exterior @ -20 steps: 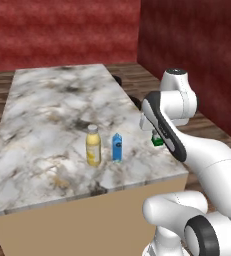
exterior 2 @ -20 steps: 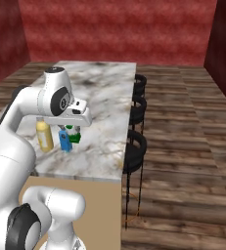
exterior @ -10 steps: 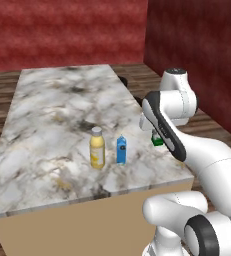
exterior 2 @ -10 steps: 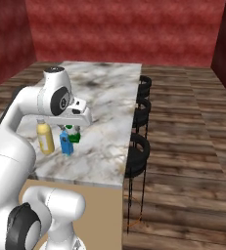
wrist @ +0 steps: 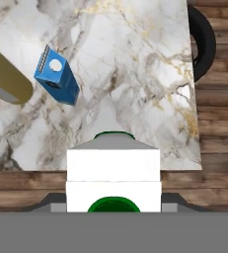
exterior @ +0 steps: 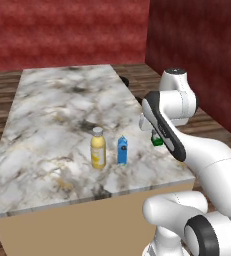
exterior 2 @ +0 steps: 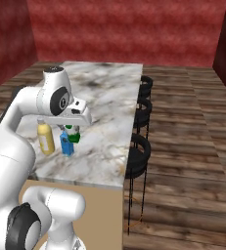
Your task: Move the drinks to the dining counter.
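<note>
Between the earlier pictures and now the whole scene has slid in both base views: the long marble-topped table (exterior: pixel 62 115) with its tan base sits slightly differently in frame, so the base has been driving, not the things moving. The yellow bottle with a white cap (exterior: pixel 98 148) and the slim blue carton (exterior: pixel 122 150) stand upright just beside each other near the middle of the left base view, already on the marble. In relation to the arm, the small green-and-white carton (wrist: pixel 113 173) has not shifted at all; it stays clamped in the gripper (exterior 2: pixel 70 133), jaws closed on its white body, seen large at the lower middle of the hand view with its green cap toward the camera.

In the right base view the held carton (exterior 2: pixel 73 135) hangs just above the marble, close to the blue carton, left of centre. Three black round stools (exterior 2: pixel 136 152) line the table's right side.

By my reading, two drinks are delivered and the third is over the table but not yet set down; lowering and releasing it beside the others would finish the job.
</note>
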Tool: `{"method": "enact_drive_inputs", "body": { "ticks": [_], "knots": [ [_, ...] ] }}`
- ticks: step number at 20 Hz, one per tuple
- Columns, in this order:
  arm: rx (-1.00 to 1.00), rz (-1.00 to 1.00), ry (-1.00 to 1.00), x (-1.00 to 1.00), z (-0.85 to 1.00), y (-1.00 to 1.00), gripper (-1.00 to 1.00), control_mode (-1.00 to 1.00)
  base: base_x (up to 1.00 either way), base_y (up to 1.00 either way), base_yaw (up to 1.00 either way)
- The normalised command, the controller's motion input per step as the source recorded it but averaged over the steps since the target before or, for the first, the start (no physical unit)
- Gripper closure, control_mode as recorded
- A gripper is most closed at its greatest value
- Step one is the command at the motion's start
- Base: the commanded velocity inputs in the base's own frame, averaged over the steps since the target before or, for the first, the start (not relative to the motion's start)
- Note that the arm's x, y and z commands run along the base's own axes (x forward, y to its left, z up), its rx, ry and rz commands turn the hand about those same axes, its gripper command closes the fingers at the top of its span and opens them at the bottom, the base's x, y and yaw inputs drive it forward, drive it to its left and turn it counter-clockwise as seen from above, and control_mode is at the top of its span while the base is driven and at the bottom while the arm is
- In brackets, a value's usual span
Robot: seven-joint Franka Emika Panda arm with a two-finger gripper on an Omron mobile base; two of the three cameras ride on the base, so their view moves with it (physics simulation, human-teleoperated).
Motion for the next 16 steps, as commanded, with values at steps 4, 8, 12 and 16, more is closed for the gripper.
{"method": "enact_drive_inputs", "body": {
  "ticks": [4, 8, 12, 16],
  "knots": [
    [0.00, 0.00, 0.00, 0.00, 0.00, 0.00, 1.00, 1.00, 0.17, 0.00, 0.00],
    [0.00, 0.00, 0.03, 0.18, 0.00, -0.01, 1.00, -1.00, 0.00, 0.00, 0.00],
    [0.00, 0.00, 0.05, 0.27, -0.01, 0.00, 1.00, -1.00, 0.00, 0.00, 0.00],
    [0.00, 0.00, 0.06, 0.21, -0.03, 0.00, 1.00, -1.00, 0.00, 0.00, 0.00]
  ]
}}
